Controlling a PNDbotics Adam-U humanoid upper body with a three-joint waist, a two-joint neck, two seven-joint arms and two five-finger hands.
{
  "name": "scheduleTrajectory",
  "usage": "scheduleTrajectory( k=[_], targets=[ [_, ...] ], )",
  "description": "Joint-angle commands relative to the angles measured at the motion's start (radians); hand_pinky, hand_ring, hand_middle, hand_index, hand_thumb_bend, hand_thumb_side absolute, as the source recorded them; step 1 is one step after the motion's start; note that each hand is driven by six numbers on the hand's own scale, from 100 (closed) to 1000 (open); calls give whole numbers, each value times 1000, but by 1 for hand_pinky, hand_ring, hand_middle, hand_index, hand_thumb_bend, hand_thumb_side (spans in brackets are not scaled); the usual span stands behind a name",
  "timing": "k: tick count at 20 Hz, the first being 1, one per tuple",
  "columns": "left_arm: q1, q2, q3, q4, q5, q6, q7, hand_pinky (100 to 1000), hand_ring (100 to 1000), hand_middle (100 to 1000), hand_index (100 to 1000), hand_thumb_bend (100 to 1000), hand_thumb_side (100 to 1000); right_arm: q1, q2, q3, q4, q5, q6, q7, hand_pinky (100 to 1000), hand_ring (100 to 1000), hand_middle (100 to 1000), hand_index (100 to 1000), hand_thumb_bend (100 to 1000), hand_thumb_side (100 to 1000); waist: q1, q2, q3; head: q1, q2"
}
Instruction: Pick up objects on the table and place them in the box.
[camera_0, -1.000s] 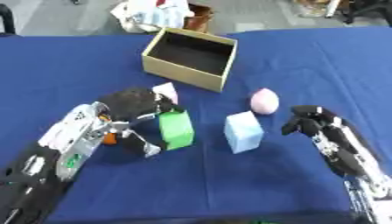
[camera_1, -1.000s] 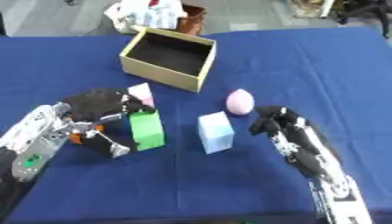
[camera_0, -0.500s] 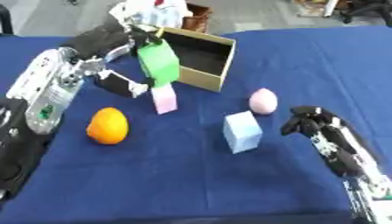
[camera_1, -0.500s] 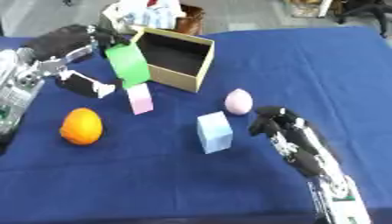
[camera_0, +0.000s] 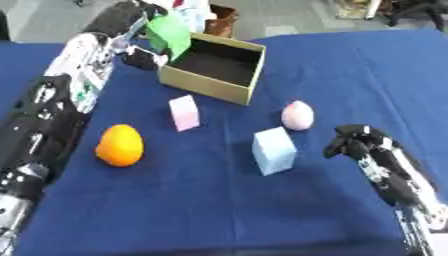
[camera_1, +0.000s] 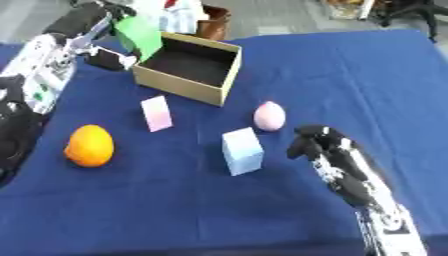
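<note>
Holding a green block (camera_0: 169, 31) aloft, the robot's left hand (camera_0: 131, 15) has its fingers curled round the block's top, up at the eleven o'clock corner of the blue table (camera_0: 219, 210). The block hangs tilted just beside the near-left edge of the open cardboard box (camera_0: 213, 72), which sits at about twelve o'clock, and does not look to be over the opening yet.

To finish this step well, in my judgement the hand should carry the block rightward until it is squarely over the dark inside of the box, lower it past the rim so a corner does not catch the wall, and only then let go.

Waiting on the cloth are a pink block (camera_0: 185, 113) near the centre, a pink egg-shaped thing (camera_0: 297, 115) at about two o'clock from centre, a pale blue cube (camera_0: 274, 151) just below the middle, and an orange (camera_0: 119, 145) at nine o'clock.

The right hand (camera_0: 360, 145) rests idle at four o'clock with fingers curled, holding nothing.

No brand, label or writing can be read anywhere
</note>
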Motion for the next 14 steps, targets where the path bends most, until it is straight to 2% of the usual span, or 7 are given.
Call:
scheduleTrajectory(
  k=[1,4,11,14],
  targets=[
    [-45,-15,41,88,-17,27,87,729,590,601,878,100,246,-13,-5,4,-7,-9,-1,7,613,611,559,760,100,470,-16,-12,-7,10,-17],
    [-55,-27,57,139,7,42,156,730,588,597,879,100,245,-15,-2,6,-7,-11,0,9,614,611,559,760,100,470,-18,-10,-18,15,-22],
    [-46,-43,59,192,49,56,233,732,595,605,885,100,395,-15,-1,6,-8,-12,1,12,614,611,558,760,100,474,-16,-8,-26,15,-23],
    [-39,-46,54,205,43,56,235,737,606,617,888,100,374,-15,0,5,-8,-12,1,11,614,611,558,760,100,474,-15,-8,-27,14,-21]
  ],
)
